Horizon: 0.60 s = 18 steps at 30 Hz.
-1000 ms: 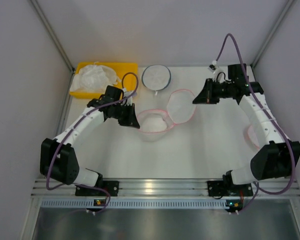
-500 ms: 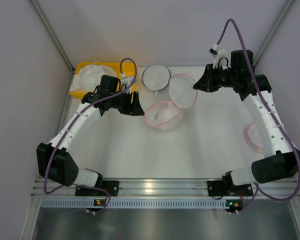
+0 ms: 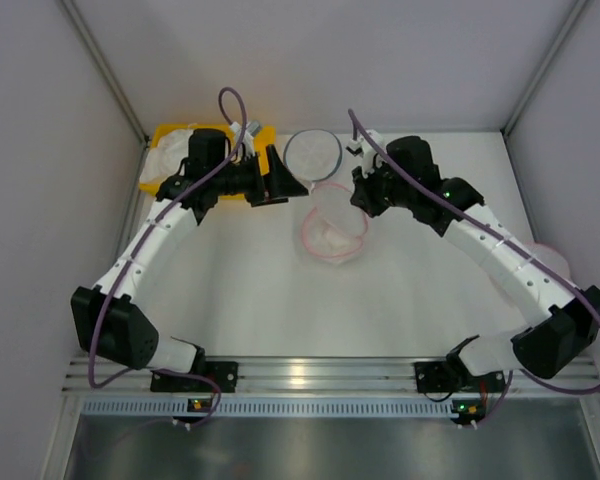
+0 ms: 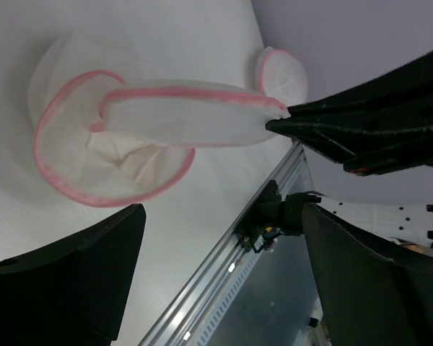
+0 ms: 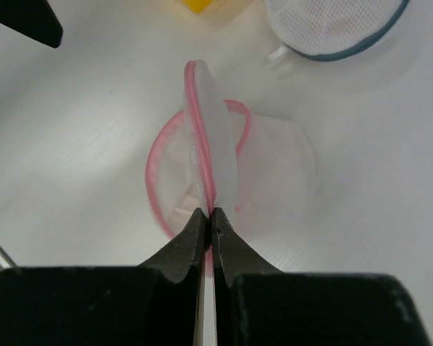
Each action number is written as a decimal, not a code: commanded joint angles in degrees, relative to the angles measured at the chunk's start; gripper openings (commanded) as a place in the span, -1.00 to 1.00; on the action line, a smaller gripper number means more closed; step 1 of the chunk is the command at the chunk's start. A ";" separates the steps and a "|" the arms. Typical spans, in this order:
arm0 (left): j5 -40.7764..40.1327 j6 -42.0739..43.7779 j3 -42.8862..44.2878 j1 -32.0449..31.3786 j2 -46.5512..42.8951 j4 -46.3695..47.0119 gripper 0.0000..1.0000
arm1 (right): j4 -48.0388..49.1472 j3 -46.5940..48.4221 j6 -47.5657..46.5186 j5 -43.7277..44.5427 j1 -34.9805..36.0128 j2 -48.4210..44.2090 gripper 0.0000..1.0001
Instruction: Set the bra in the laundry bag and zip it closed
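Observation:
The laundry bag [image 3: 332, 232] lies open mid-table, its pink-rimmed base [image 4: 72, 173] flat on the surface. White fabric of the bra [image 4: 126, 155] shows inside it. My right gripper [image 3: 360, 196] is shut on the pink edge of the bag's lid [image 5: 213, 144], which stands on edge above the base [image 5: 281, 184]. In the right wrist view the jaws [image 5: 208, 216] pinch the zip rim. My left gripper [image 3: 283, 180] hangs open just left of the bag, touching nothing; its fingers [image 4: 65, 281] frame the table and the rail, with the bag just beyond their tips.
A yellow bin [image 3: 165, 150] with white fabric sits at the far left. Just behind the laundry bag lies a round bag with a grey-blue rim [image 3: 313, 152] [image 5: 332, 25]. Another pink-rimmed round bag [image 3: 540, 262] [image 4: 281, 72] lies by the right arm.
My left gripper let go of the bag's rim, opened wide and drew back toward the bin. My right gripper swung the lid leftward over the base, and the bag shifted slightly away from me.

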 commanded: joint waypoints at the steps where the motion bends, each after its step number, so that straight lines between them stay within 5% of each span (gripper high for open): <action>1: 4.43 -12.93 1.82 -0.15 4.11 10.34 0.94 | 7.79 0.09 -4.82 10.58 2.77 -4.45 -1.00; 9: 4.44 -28.40 3.23 -3.57 10.63 23.51 0.96 | 8.32 -0.09 -11.05 15.95 9.89 -5.42 -1.00; 18: 4.34 -32.02 1.30 -6.56 15.20 29.59 0.91 | 7.80 -1.76 -13.79 17.01 14.38 -5.33 -1.00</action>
